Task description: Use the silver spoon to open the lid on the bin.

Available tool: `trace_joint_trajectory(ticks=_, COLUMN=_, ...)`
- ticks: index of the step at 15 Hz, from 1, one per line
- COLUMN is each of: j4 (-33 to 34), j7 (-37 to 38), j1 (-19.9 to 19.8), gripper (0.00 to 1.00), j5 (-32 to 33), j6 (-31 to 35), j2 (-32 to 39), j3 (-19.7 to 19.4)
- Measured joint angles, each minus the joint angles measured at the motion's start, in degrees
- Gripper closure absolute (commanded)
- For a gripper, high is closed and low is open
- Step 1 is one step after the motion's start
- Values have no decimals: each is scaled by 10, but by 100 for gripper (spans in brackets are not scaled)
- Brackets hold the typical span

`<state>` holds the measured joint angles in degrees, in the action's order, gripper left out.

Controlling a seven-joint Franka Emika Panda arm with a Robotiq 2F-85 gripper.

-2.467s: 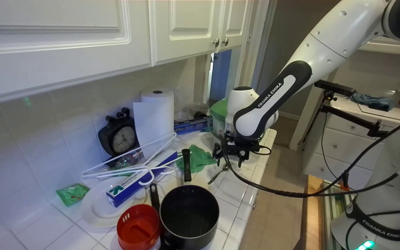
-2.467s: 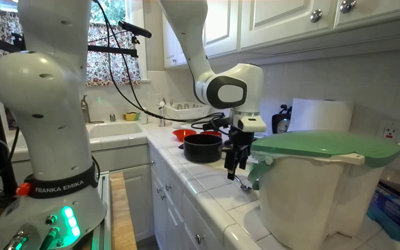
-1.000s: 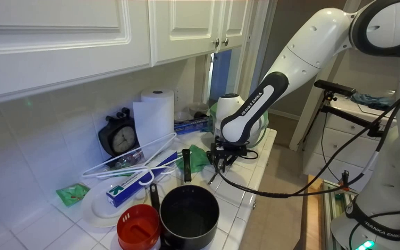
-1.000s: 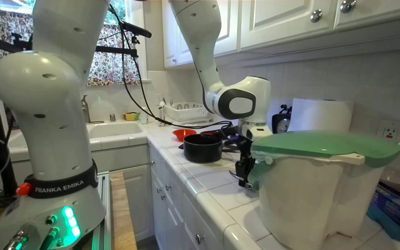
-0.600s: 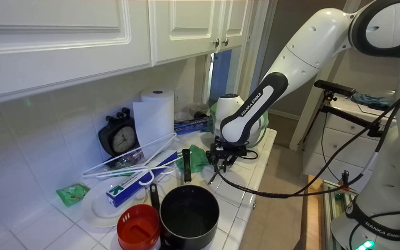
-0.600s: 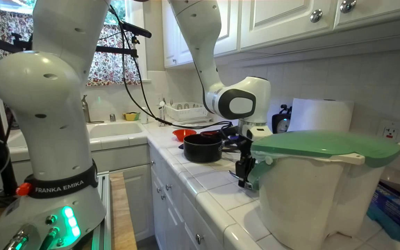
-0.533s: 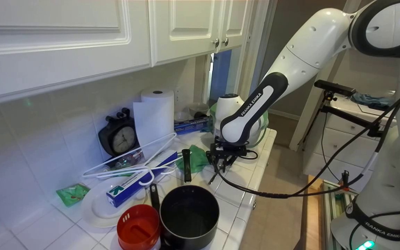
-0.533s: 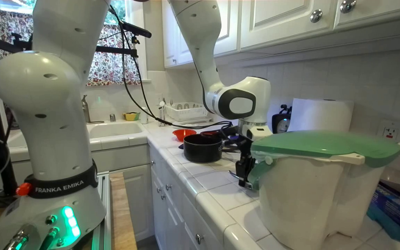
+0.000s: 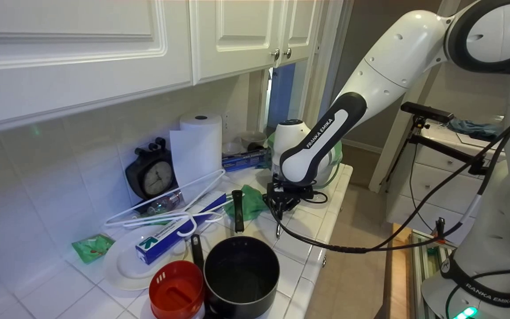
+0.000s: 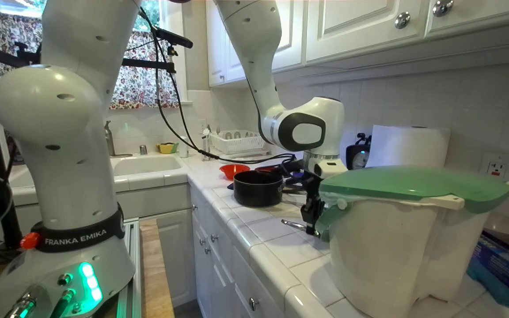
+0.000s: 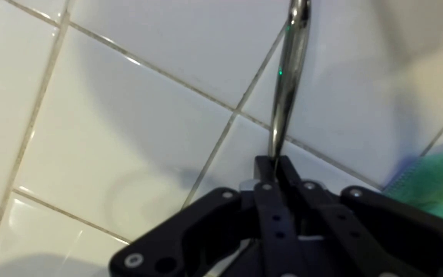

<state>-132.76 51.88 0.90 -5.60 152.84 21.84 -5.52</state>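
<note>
A red bowl (image 9: 176,274) sits beside a black pot (image 9: 241,266) (paper towels (image 9: 205,155) standing well apart).

The pincer (image 10: 311,229) grips the silver spoon (image 10: 293,224) near the bin (image 10: 380,254)

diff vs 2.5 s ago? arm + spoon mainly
The gripper came down and toward the tiled wall, then shut on the silver spoon, whose free end swung toward the counter edge. Unchanged: green lid on the bin, black pot.
</note>
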Motion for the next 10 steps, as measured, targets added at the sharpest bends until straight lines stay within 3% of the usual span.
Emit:
trace_joint_trajectory(ticks=6, j4=3, j7=-1, j1=0, gripper=95, j5=0, j6=-12, j2=0, j3=1)
trace_joint_trajectory(ticks=10, j4=17, j7=-3, j1=7, gripper=95, j5=0, j6=-73, j2=-5, j3=5)
